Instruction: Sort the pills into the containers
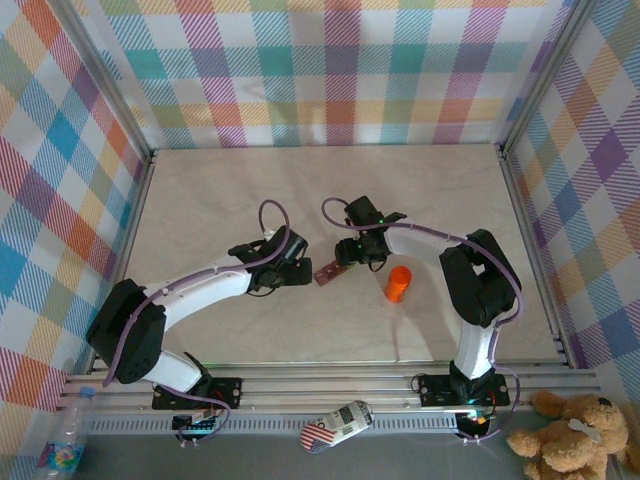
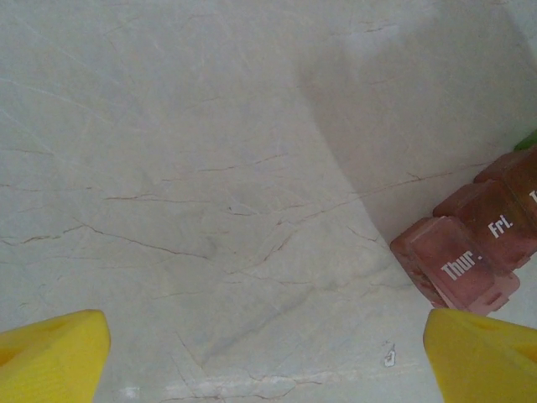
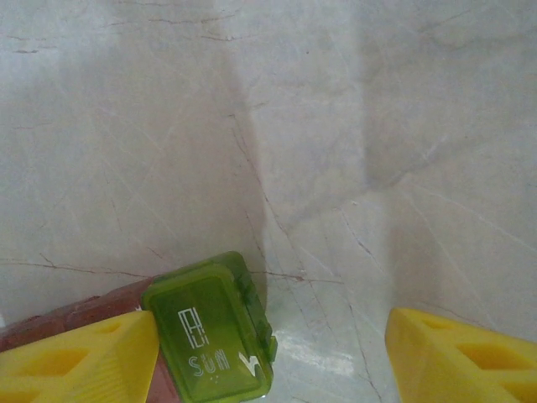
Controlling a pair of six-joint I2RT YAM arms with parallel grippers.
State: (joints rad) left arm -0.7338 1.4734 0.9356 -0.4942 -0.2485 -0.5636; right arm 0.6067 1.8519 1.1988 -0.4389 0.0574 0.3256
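A: Status, left gripper point(image 2: 267, 336)?
B: Released, nothing between its fingers.
A: Containers point(image 1: 326, 273)?
B: On the worktop point(image 1: 230, 200), between the grippers; long axis near-left to far-right, green end pointing far-right.
A: Right gripper point(image 3: 275, 323)?
B: Released too; green end just beside one finger. Orange bottle point(image 1: 398, 284) stands further right, apart.

Looking down from above and behind the arm bases point(image 1: 195, 390), we take in the whole table point(image 1: 250, 200). Both wrist views sit low and close to its surface, facing down past their own yellow fingertips point(image 2: 54, 357). We find the containers point(image 2: 466, 264) at the edge of each, shared with overhead
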